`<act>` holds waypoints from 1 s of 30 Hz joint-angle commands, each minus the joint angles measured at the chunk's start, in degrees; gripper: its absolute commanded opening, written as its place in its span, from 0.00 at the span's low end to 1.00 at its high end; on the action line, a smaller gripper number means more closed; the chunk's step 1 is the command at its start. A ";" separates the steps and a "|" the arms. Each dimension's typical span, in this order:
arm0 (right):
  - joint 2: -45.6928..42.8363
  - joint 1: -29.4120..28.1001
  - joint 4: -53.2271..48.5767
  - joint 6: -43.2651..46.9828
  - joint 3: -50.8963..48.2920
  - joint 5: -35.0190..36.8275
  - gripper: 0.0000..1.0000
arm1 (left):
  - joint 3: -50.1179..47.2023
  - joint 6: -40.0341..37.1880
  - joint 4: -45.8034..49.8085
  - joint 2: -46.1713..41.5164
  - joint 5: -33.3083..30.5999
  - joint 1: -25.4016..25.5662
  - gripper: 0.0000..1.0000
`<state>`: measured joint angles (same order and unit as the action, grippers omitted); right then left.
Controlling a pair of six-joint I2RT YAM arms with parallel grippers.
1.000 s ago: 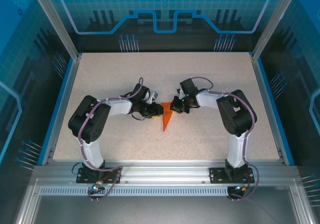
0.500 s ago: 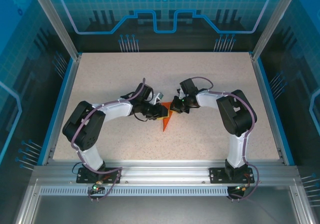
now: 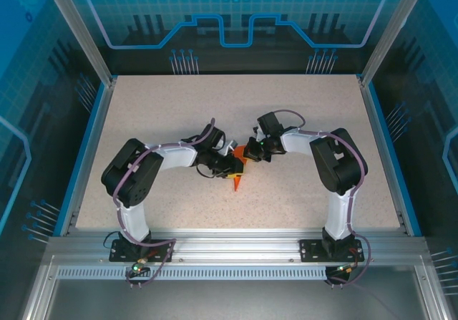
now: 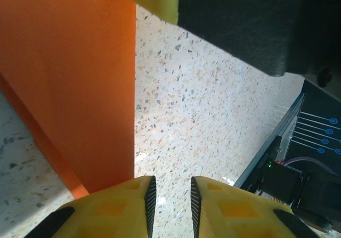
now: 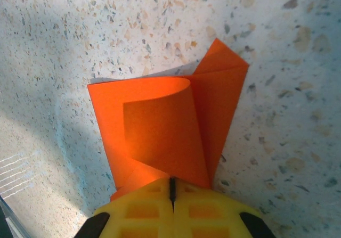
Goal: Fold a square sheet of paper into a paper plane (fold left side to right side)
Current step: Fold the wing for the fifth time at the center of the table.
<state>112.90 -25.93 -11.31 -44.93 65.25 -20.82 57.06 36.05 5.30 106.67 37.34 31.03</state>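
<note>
Orange, thin and partly folded, the square sheet of paper (image 5: 160,126) lies centred on the speckled bench (image 3: 300,112), seemingly pinned by the right end effector (image 5: 172,190), fingers together, while the left end effector (image 4: 170,187), narrowly apart and empty, sits beside its raised flap, likely to push it rightward.

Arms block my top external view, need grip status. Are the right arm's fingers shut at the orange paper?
Observer: Yes. Right wrist view: right fingers shut, tips at the edge of the thin orange paper sheet.
Operator: Paper flat?
Observer: No, part of it curls up over its own lower layer.
Operator: Left fingers holding it?
Observer: No. Left fingers slightly apart, bare speckled table between them, paper off to one side.
</note>
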 commanded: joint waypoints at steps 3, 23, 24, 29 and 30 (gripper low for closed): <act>3.95 -0.78 -6.09 0.77 -1.18 2.48 0.00 | -0.44 0.28 0.67 1.89 0.21 0.94 0.28; 0.24 -0.86 -2.47 2.47 0.40 1.20 0.00 | -3.62 1.30 3.80 3.42 -4.46 2.51 0.18; -0.54 -0.78 -1.84 2.48 0.36 0.97 0.00 | -3.62 1.30 4.16 3.21 -4.92 2.63 0.16; -6.11 -0.61 0.46 2.74 -1.84 1.49 0.00 | -3.80 1.57 5.12 2.75 -6.28 2.52 0.07; -7.28 -0.59 0.89 2.87 -2.58 1.41 0.00 | -3.93 1.69 5.01 2.75 -6.44 2.64 0.05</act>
<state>109.86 -26.17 -11.03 -43.35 64.03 -20.32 55.02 37.41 5.23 108.64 33.23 32.86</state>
